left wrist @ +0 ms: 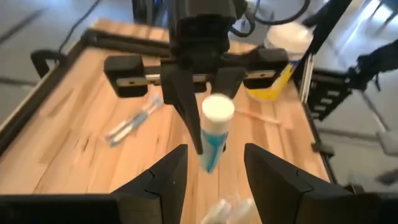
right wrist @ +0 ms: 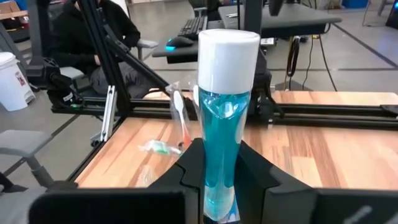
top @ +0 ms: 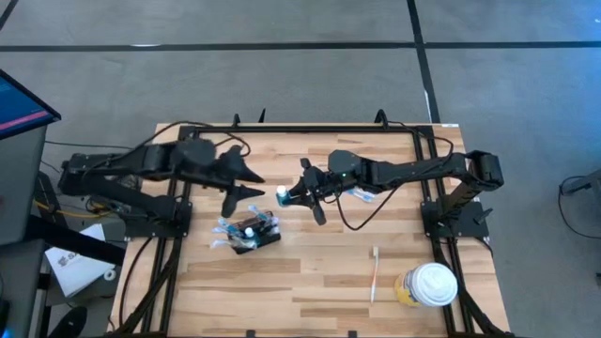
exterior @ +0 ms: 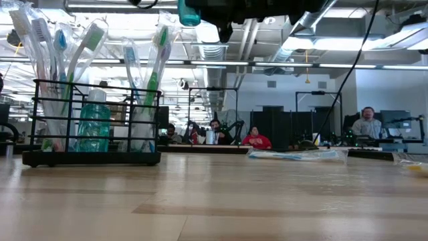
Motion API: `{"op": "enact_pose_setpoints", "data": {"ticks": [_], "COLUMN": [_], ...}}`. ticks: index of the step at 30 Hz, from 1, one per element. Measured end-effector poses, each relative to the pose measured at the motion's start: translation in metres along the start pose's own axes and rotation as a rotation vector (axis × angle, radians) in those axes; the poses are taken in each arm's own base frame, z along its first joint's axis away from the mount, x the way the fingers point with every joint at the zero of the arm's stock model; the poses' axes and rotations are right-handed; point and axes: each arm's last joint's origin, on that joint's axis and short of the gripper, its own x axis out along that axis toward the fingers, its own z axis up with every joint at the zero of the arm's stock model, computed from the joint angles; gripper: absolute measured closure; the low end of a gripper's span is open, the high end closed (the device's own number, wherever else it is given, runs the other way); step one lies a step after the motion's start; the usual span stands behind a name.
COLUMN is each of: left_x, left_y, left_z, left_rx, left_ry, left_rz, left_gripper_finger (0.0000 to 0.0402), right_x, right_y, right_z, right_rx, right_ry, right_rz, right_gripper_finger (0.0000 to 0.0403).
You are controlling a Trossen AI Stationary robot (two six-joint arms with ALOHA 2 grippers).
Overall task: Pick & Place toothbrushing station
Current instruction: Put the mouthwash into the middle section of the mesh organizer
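Observation:
The toothbrushing station (top: 255,231), a small black wire holder with several toothbrushes and a teal bottle in it, stands on its base on the table left of centre; in the low view the station (exterior: 93,127) is at the left. My right gripper (top: 295,194) hovers above the table's middle, shut on a teal tube with a white cap (right wrist: 227,56). My left gripper (top: 252,185) stands open a little to the tube's left, facing it, fingers (left wrist: 273,177) apart with nothing between them. My right gripper pinches the teal tube's lower body (right wrist: 219,165), away from the cap, between its two fingers. It comes nearly level from the table's right, and the tube stands upright across the fingers. The capped end (top: 282,195) points up above the fingers, clear of the table.
A loose toothbrush (top: 374,272) lies near the front right, beside a yellowish cup with a white lid (top: 430,285). A wrapped toothbrush (top: 362,195) lies under my right arm. Black frame rails (top: 310,130) border the table. People sit at desks in the room beyond.

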Motion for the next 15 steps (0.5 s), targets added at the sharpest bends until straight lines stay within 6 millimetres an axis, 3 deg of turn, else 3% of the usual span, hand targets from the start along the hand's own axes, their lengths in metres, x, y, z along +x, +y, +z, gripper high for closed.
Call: {"op": "enact_pose_setpoints", "data": {"ticks": [6,11,15], "left_x": [0.021,0.058,0.074], "left_y": [-0.005,-0.007,-0.008], "left_z": [0.039,0.05,0.054], "left_rx": [0.0,0.005,0.013], "left_ry": [0.226,0.44,0.552], "left_rz": [0.037,0.058,0.069], "left_gripper_finger": [0.0247,0.0247,0.0247], "right_x": [0.001,0.001,0.002], "right_y": [0.005,0.005,0.005], "right_z": [0.0,0.0,-0.003], "right_rx": [-0.003,-0.006,0.002], "right_ry": [0.004,0.038,0.073], "right_rz": [0.012,0.013,0.015], "right_gripper_finger": [0.036,0.036,0.036]}}
